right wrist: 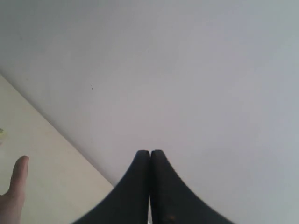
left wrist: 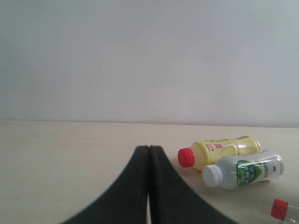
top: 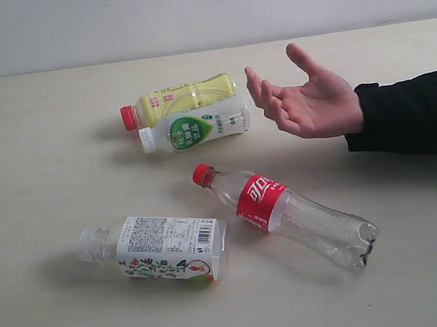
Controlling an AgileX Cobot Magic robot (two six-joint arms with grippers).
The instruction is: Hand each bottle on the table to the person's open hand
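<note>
Several bottles lie on their sides on the pale table [top: 37,151]. A yellow bottle [top: 184,97] with a red cap touches a white bottle [top: 199,125] with a green label. Nearer the front lie a clear bottle [top: 286,211] with a red label and a clear-capped bottle [top: 169,247] with a white printed label. The person's open hand [top: 306,100] hovers palm up at the right, in a black sleeve. Neither gripper shows in the exterior view. My left gripper [left wrist: 149,148] is shut and empty, with the yellow bottle [left wrist: 222,150] and white bottle [left wrist: 245,170] ahead of it. My right gripper [right wrist: 150,152] is shut and empty, near the hand [right wrist: 14,191].
A plain grey-white wall [top: 202,9] stands behind the table's far edge. The black sleeve [top: 409,112] lies across the table's right side. A red cap [left wrist: 279,209] of the clear bottle shows at the corner of the left wrist view.
</note>
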